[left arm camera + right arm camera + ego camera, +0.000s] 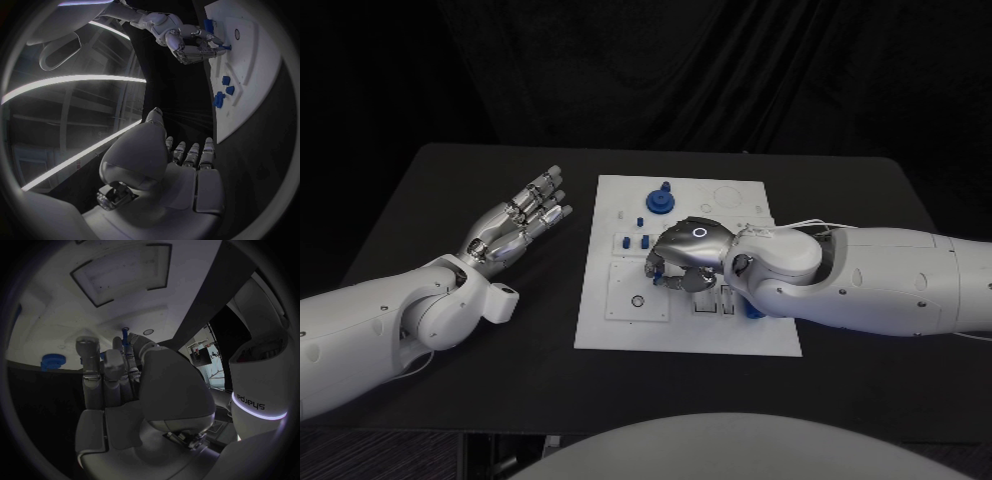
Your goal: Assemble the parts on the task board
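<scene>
The white task board (687,335) lies in the middle of the black table. My right hand (687,256) hovers over the board's middle with its fingers curled down. It pinches a small blue part (125,333) at its fingertips, and the same blue part (222,47) is above the board's surface. More blue parts (659,201) stand near the board's far left, with small ones (635,242) just below them. My left hand (524,214) lies left of the board with its fingers stretched out and apart, holding nothing.
A round blue part (53,361) sits on the board beyond my right hand. A square recess with a ring (638,300) lies at the board's near left. My right forearm (877,280) covers the board's right side. Another blue piece (751,311) peeks out beneath it.
</scene>
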Motion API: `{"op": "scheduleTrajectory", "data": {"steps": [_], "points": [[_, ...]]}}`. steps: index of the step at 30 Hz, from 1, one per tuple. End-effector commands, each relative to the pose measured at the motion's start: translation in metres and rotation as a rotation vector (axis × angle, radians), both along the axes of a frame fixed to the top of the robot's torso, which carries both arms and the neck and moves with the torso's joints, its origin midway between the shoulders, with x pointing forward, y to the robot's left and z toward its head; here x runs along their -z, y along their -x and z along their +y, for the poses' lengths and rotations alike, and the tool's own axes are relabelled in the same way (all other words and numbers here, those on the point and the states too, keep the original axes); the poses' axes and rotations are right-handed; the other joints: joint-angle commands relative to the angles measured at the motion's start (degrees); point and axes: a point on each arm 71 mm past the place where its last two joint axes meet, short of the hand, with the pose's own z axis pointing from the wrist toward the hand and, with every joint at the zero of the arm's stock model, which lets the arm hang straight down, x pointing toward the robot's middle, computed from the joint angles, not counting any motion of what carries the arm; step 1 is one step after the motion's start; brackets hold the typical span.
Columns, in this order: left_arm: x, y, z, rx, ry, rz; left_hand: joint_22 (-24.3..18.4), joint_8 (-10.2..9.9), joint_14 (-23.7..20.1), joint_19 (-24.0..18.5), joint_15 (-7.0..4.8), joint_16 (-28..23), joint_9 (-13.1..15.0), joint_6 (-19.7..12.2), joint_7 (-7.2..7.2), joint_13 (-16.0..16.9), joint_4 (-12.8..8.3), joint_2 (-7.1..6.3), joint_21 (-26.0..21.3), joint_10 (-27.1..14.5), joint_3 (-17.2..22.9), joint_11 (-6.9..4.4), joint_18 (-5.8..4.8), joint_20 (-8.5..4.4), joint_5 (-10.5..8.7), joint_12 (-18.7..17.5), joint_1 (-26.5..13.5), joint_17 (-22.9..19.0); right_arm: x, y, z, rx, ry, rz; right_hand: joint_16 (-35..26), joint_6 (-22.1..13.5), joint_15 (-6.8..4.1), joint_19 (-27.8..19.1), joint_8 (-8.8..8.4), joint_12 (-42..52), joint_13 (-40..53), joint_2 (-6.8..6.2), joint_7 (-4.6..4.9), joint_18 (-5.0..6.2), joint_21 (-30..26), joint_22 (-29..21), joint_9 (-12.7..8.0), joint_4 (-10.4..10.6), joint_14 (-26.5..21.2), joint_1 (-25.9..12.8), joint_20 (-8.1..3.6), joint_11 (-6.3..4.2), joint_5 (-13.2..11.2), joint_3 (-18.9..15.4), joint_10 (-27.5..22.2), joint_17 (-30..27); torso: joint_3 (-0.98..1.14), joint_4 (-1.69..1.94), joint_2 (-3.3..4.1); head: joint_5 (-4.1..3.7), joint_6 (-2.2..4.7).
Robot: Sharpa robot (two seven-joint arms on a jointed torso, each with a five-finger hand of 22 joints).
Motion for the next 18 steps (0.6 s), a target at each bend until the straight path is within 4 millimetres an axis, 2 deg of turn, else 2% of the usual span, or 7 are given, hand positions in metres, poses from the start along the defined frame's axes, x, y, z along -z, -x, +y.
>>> {"op": "scheduleTrajectory", "data": {"steps": [1, 18], "points": [[-0.0064, 0.0021, -0.0012, 0.015, 0.079, -0.074, -0.05, 0.13, 0.08, 0.14, 0.49, -0.21, 0.03, 0.01, 0.27, -0.08, 0.19, 0.00, -0.39, -0.06, 0.17, 0.33, -0.57, 0.37, 0.16, 0.04, 0.43, -0.05, 0.0020, 0.0017, 0.0013, -0.007, 0.007, 0.001, 0.37, -0.05, 0.26, 0.34, -0.34, -0.25, 0.01, -0.58, 0.25, -0.74, 0.23, 5.45, -0.04, -0.50, 0.27, -0.03, 0.01, 0.33, -0.04, 0.00, 0.02, 0.09, -0.03, 0.01, -0.03, -0.02, -0.01], [-0.0027, 0.0035, -0.0009, 0.018, 0.077, -0.061, -0.05, 0.15, 0.08, 0.15, 0.63, -0.21, 0.05, 0.10, 0.49, -0.10, 0.15, 0.05, -0.38, -0.11, 0.20, 0.39, -0.57, 0.52, 0.17, 0.02, 0.48, -0.05, 0.0067, 0.0013, 0.0031, -0.008, 0.018, 0.014, 0.30, -0.36, 0.29, 0.31, -0.63, -0.35, 0.01, -0.66, 0.29, -0.73, 0.24, 5.43, -0.12, -0.63, 0.21, -0.13, 0.04, 0.39, -0.06, 0.06, -0.13, -0.01, -0.07, 0.04, 0.00, 0.02, -0.01]]}}
